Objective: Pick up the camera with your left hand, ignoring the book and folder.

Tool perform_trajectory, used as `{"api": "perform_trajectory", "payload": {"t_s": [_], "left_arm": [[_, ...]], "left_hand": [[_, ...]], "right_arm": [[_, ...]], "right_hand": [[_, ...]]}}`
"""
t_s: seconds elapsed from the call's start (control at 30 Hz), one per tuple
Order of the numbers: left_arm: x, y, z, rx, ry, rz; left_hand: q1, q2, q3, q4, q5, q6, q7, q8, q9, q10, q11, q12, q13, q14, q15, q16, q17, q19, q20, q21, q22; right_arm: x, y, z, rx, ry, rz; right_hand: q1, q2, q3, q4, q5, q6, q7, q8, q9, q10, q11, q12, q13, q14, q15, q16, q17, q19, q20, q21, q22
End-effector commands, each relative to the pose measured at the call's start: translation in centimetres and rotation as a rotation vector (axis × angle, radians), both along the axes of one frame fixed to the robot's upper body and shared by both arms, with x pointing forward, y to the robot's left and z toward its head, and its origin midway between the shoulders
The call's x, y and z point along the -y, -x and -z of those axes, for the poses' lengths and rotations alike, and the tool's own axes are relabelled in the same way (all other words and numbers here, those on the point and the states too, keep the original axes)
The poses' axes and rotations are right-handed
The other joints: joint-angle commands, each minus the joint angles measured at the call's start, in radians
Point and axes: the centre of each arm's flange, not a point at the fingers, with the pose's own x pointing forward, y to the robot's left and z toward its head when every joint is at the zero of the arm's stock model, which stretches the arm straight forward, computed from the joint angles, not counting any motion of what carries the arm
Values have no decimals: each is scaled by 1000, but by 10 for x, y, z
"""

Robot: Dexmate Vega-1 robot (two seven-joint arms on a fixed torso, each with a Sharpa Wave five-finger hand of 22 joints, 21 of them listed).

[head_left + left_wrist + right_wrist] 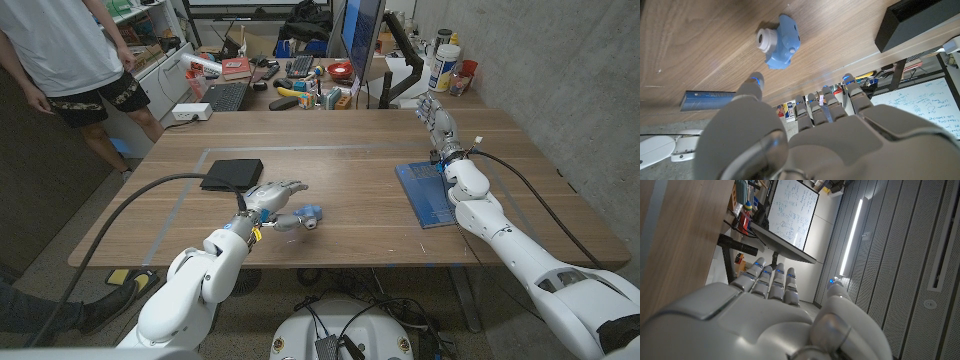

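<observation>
A small light-blue toy camera (308,215) with a white lens lies on the wooden table (340,160) near its front edge. In the left wrist view the camera (779,41) sits just beyond my fingertips. My left hand (270,197) hovers right beside the camera, fingers apart, holding nothing. The left hand (805,130) shows from behind with a gap to the camera. My right hand (437,118) is raised at the table's right side, fingers extended, empty. The right hand (780,315) faces the room beyond the table.
A black folder (232,174) lies just behind my left hand. A blue book (430,192) lies under my right forearm. A cluttered desk with a keyboard and monitor stands behind the table. A person (75,50) stands at the far left.
</observation>
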Motion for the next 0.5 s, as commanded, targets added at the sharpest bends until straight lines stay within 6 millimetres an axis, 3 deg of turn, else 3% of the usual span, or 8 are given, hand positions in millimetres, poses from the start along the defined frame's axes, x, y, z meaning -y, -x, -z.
{"api": "perform_trajectory", "payload": {"t_s": [0.03, 0.5], "left_arm": [[1, -3, 0, -24, -20, 9], [7, -8, 0, -33, -38, 24]], "left_hand": [[10, -1, -3, -5, 5, 9, -5, 5, 4, 6, -1, 3, 5, 3, -19, 2, 5, -1, 4, 1, 3], [13, -1, -5, -5, 6, 11, -5, 6, 5, 6, -2, 2, 6, 5, -22, 3, 6, 1, 3, -1, 3]], "right_arm": [[3, -1, 2, -1, -15, 4], [4, -1, 0, 4, -20, 5]], "right_hand": [[-8, 4, -3, 0, 5, 3, -1, -2, 6, 5, -3, -2, 2, 8, 1, -2, 5, 11, 1, -2, 6], [-8, 4, -4, 0, 5, 3, -1, -3, 6, 6, -3, -2, 2, 8, 1, -2, 4, 12, 2, -3, 6]]}}
